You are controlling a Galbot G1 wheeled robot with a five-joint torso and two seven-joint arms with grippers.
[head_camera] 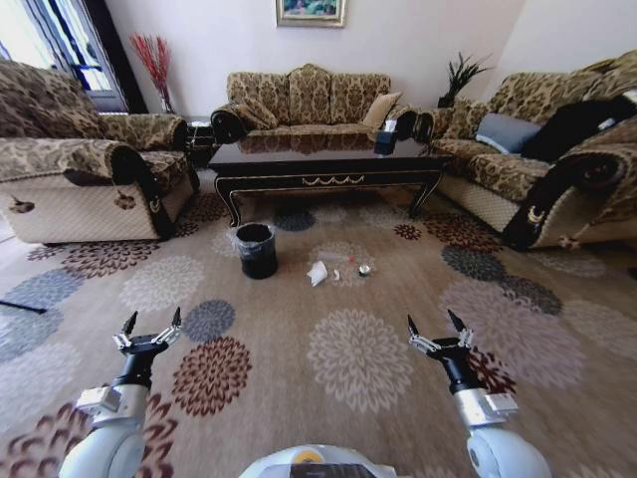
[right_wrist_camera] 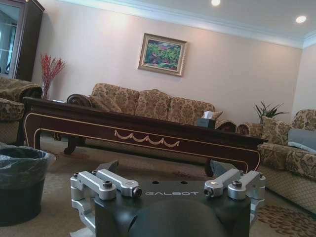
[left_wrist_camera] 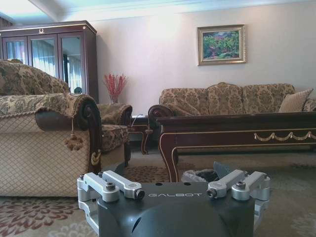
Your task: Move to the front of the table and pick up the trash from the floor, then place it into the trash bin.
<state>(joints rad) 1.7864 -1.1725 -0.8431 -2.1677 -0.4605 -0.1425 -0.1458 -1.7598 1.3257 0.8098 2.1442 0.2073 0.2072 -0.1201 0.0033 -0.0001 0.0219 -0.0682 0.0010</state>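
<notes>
Patterned carpet fills the frame, where trash (head_camera: 318, 273) lies at centre beside the trash bin (head_camera: 257, 250) before the table (head_camera: 328, 159), while the left gripper (head_camera: 151, 321) and right gripper (head_camera: 436, 324) hover low, jaws open, seemingly readied for approach.

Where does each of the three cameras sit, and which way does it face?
Head view: high on the robot, looking down the carpet at the table, trash bin and trash; left gripper and right gripper show, jaws open.
Left wrist view: low, facing the table's left end; its own gripper below.
Right wrist view: low, facing the table front; its own gripper below.
Shared: all three see table and bin.
</notes>
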